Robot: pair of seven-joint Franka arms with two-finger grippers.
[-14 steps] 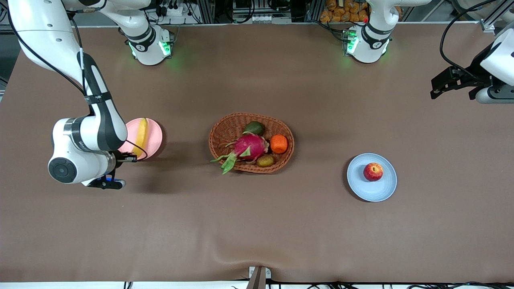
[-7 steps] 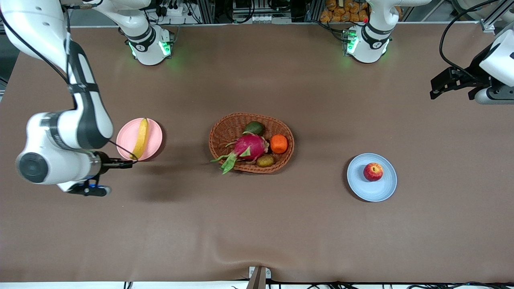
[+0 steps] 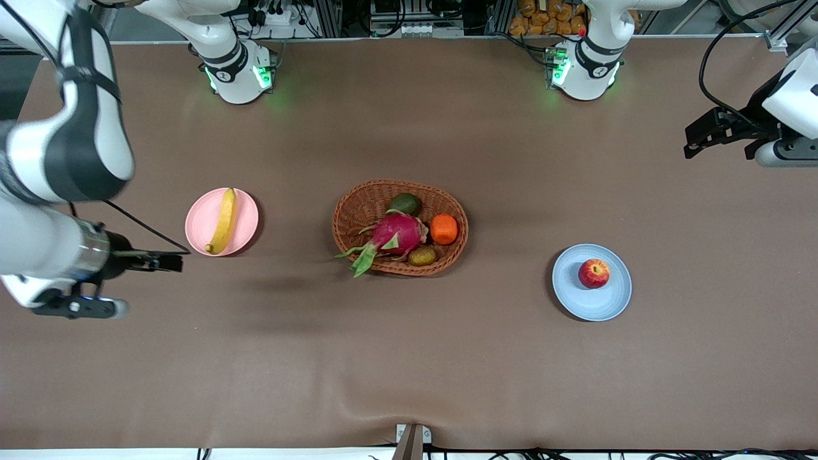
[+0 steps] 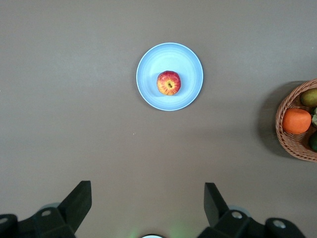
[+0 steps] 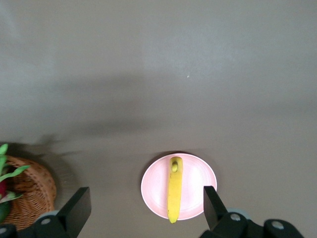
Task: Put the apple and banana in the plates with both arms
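The right gripper [image 3: 167,261], a dark two-finger tool on the white jointed right arm [image 3: 57,153], hangs over bare brown table [image 3: 409,358] at the right arm's end, its fingers [image 5: 74,210] spread wide and holding nothing. Just beside its tips, toward the middle of the table, sits the round pale pink plate [image 3: 246,220]. The long curved yellow banana [image 3: 221,222] lies flat on that plate, clear of the gripper, with its darker tip toward the front camera; the right wrist view shows it stretched across the plate's middle.

Farther from the right gripper, at the centre of the table, stands the oval brown wicker basket [image 3: 358,207]. It holds a large magenta dragon fruit [image 3: 395,234] with green leaves trailing over the rim, a plain orange fruit [image 3: 443,229], a dark green fruit [image 3: 405,204] and a small brownish fruit [image 3: 422,255].

Toward the left arm's end lies the round pale blue plate [image 3: 597,303], with the small red apple [image 3: 594,273] resting on it, dimpled top upward.

The left gripper [image 3: 721,131], dark, on the white left arm [image 3: 792,96], waits in the air over the table's edge at the left arm's end, well apart from the blue plate. Its fingers [image 4: 77,203] stand wide apart and empty in the left wrist view.
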